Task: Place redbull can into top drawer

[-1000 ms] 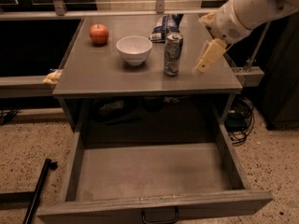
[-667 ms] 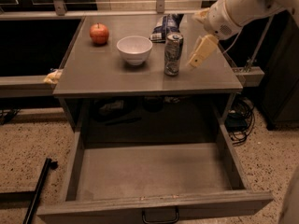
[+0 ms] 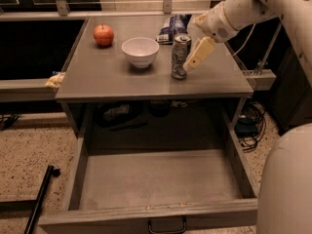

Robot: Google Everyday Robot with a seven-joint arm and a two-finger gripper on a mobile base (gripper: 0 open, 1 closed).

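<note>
The redbull can (image 3: 180,56) stands upright on the grey table top (image 3: 112,79), right of centre. My gripper (image 3: 192,45) comes in from the upper right on a white arm and is open. Its lower cream finger (image 3: 199,53) lies just right of the can, very close to it or touching it. The top drawer (image 3: 156,179) is pulled out wide below the table. Its flat grey floor is bare and a dark handle (image 3: 167,225) shows on its front.
A white bowl (image 3: 140,51) sits left of the can, a red apple (image 3: 103,34) at the back left, a blue and white snack bag (image 3: 170,28) behind the can. Cables (image 3: 248,126) hang at the right. A black pole (image 3: 41,199) lies on the floor at the left. My white body (image 3: 287,184) fills the lower right.
My gripper has moved left across the table top, from well right of the can to right beside it. The can and the drawer have not moved.
</note>
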